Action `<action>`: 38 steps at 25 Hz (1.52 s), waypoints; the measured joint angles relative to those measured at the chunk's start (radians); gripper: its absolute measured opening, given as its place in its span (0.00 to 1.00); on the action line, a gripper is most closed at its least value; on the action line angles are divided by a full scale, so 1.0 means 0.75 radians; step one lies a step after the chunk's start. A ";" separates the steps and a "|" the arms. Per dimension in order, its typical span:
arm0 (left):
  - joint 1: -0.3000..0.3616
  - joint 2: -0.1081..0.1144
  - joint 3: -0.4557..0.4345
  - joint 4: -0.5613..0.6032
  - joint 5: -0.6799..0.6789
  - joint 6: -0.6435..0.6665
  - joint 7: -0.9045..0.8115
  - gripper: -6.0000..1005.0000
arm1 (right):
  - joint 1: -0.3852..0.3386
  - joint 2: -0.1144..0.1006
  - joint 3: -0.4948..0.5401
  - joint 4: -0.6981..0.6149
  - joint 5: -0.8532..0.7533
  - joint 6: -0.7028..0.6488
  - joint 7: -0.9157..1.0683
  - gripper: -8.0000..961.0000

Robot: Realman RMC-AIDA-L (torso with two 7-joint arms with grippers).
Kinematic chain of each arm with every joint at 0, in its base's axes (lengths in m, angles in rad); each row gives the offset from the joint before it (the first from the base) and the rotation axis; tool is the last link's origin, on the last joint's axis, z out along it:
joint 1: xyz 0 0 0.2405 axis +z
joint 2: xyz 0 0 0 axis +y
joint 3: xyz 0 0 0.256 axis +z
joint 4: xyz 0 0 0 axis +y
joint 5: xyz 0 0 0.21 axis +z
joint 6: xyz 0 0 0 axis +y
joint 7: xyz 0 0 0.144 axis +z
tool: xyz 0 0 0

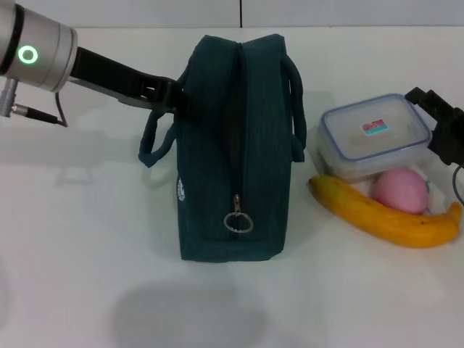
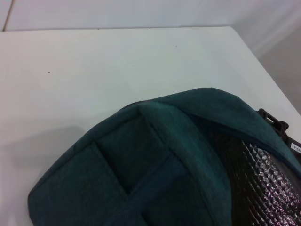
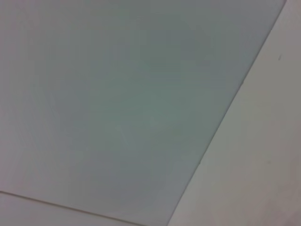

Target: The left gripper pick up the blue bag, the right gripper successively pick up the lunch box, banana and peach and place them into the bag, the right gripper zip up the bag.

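Observation:
The blue bag (image 1: pixel 232 152) stands upright mid-table, its zipper ring pull (image 1: pixel 238 222) at the near end. The slit along its top gapes at the far end, and the left wrist view shows silver lining (image 2: pixel 263 183) inside. My left gripper (image 1: pixel 180 99) holds the bag's far left side by the left handle (image 1: pixel 156 141). Right of the bag sits the clear lunch box (image 1: pixel 375 134). The banana (image 1: pixel 384 217) lies in front of it, with the pink peach (image 1: pixel 400 190) between them. My right gripper (image 1: pixel 440 125) hovers open at the lunch box's right end.
The white table (image 1: pixel 80 239) stretches wide to the left and in front of the bag. Its back edge meets a pale wall (image 1: pixel 239 11). The right wrist view shows only blank pale surfaces.

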 joint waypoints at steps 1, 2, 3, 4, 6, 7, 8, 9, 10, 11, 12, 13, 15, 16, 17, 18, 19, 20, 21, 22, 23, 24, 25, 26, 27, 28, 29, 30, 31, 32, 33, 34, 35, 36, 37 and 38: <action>0.001 0.000 0.000 0.000 0.000 0.000 0.001 0.06 | 0.000 0.000 -0.001 0.001 -0.001 -0.004 0.000 0.84; 0.003 0.000 0.000 0.000 0.000 0.000 0.003 0.06 | 0.000 -0.001 -0.002 0.001 -0.001 -0.007 0.000 0.84; 0.006 0.000 0.000 0.000 0.000 0.000 0.005 0.06 | -0.002 -0.001 -0.002 0.001 -0.001 -0.010 0.001 0.81; 0.010 0.000 0.000 0.000 0.000 0.000 0.007 0.06 | -0.005 -0.003 -0.003 0.002 -0.001 -0.012 0.003 0.78; 0.014 0.000 0.000 0.000 0.000 0.000 0.010 0.06 | -0.010 -0.005 -0.003 0.002 0.000 -0.015 0.006 0.71; 0.015 0.000 0.000 0.000 0.000 0.000 0.010 0.06 | -0.013 -0.006 -0.003 0.002 0.000 -0.016 0.006 0.68; 0.016 0.000 0.000 0.000 0.000 0.000 0.010 0.06 | -0.014 -0.007 -0.003 0.002 0.000 -0.017 0.006 0.65; 0.016 0.000 0.000 0.000 0.000 0.000 0.011 0.06 | -0.016 -0.007 -0.002 0.002 0.000 -0.020 0.007 0.62; 0.016 0.000 0.000 0.000 0.000 0.000 0.012 0.06 | -0.017 -0.008 -0.002 0.002 0.000 -0.024 0.007 0.59; 0.016 0.000 0.000 0.000 0.000 0.000 0.015 0.06 | -0.021 -0.008 -0.002 0.002 -0.001 -0.036 0.007 0.56; 0.016 0.000 0.000 0.000 0.000 0.000 0.019 0.06 | -0.023 -0.009 -0.002 0.001 -0.001 -0.047 0.007 0.53; 0.016 0.000 0.000 0.000 0.000 0.000 0.023 0.06 | -0.028 -0.010 -0.002 -0.002 -0.002 -0.062 0.007 0.50; 0.016 0.000 0.000 0.000 0.000 0.000 0.028 0.06 | -0.035 -0.010 -0.002 -0.007 -0.003 -0.101 0.007 0.45; 0.016 0.000 0.000 0.000 0.000 0.000 0.031 0.06 | -0.035 -0.010 -0.002 -0.007 -0.003 -0.101 0.007 0.42; 0.016 0.000 0.000 0.000 0.000 0.000 0.033 0.06 | -0.038 -0.010 -0.001 -0.008 -0.001 -0.120 0.007 0.39; 0.016 0.000 0.000 0.000 0.000 0.000 0.036 0.06 | -0.038 -0.010 -0.001 -0.008 -0.001 -0.121 0.007 0.34; 0.016 0.000 0.000 0.000 0.000 0.000 0.041 0.06 | -0.038 -0.010 -0.001 -0.009 -0.001 -0.122 0.007 0.30; 0.016 0.000 0.000 0.000 0.000 0.000 0.043 0.06 | -0.038 -0.010 -0.001 -0.009 -0.001 -0.123 0.006 0.25; 0.015 0.000 0.000 0.000 0.000 0.000 0.045 0.06 | -0.038 -0.010 -0.001 -0.009 -0.002 -0.123 0.005 0.21; 0.015 0.000 0.000 0.000 0.000 0.000 0.048 0.06 | -0.037 -0.009 -0.001 -0.009 -0.003 -0.123 0.004 0.16; 0.015 0.000 0.000 0.000 0.000 0.000 0.051 0.06 | -0.036 -0.009 -0.001 -0.009 -0.003 -0.123 0.004 0.15; 0.015 0.000 0.000 0.000 0.000 0.000 0.054 0.06 | -0.035 -0.009 -0.001 -0.010 -0.003 -0.123 0.004 0.14; 0.015 0.000 0.000 0.000 0.000 0.000 0.055 0.06 | -0.034 -0.009 0.002 -0.010 -0.002 -0.123 0.005 0.12; 0.015 0.000 0.000 0.000 0.000 0.000 0.056 0.06 | -0.033 -0.009 0.006 -0.010 0.000 -0.124 0.006 0.11; 0.015 0.000 0.000 0.000 0.000 0.000 0.056 0.06 | -0.031 -0.009 0.009 -0.008 0.001 -0.125 0.009 0.10; 0.015 0.000 0.000 0.000 0.000 0.000 0.057 0.06 | -0.031 -0.009 0.009 -0.008 0.001 -0.125 0.009 0.10; 0.015 -0.001 0.000 0.000 0.000 0.000 0.057 0.06 | -0.025 -0.007 0.013 -0.002 0.004 -0.130 0.038 0.10; 0.015 -0.002 0.000 0.000 0.000 0.000 0.057 0.06 | -0.025 -0.006 0.013 0.000 0.011 -0.132 0.063 0.10; 0.014 -0.006 0.000 0.000 0.000 0.000 0.057 0.06 | -0.024 -0.005 0.014 0.002 0.021 -0.134 0.099 0.10; 0.014 -0.006 0.000 0.000 0.000 0.000 0.057 0.06 | -0.025 -0.003 0.014 0.005 0.036 -0.134 0.149 0.10; 0.014 -0.008 -0.001 0.000 0.000 0.000 0.057 0.06 | -0.026 -0.002 0.016 0.007 0.053 -0.136 0.207 0.10; 0.014 -0.009 -0.001 0.000 0.000 -0.003 0.057 0.06 | -0.028 -0.001 0.016 0.008 0.064 -0.140 0.246 0.10; 0.014 -0.009 -0.001 0.000 0.000 -0.005 0.057 0.06 | -0.031 -0.001 0.020 0.008 0.075 -0.152 0.282 0.10; 0.014 -0.010 -0.001 0.000 0.000 -0.009 0.057 0.06 | -0.033 -0.001 0.025 0.008 0.086 -0.167 0.314 0.10; 0.014 -0.011 -0.001 0.000 0.000 -0.011 0.057 0.06 | -0.034 0.000 0.031 0.009 0.097 -0.182 0.339 0.10; 0.014 -0.011 0.000 0.000 0.000 -0.014 0.056 0.06 | -0.036 -0.001 0.037 0.010 0.114 -0.202 0.374 0.10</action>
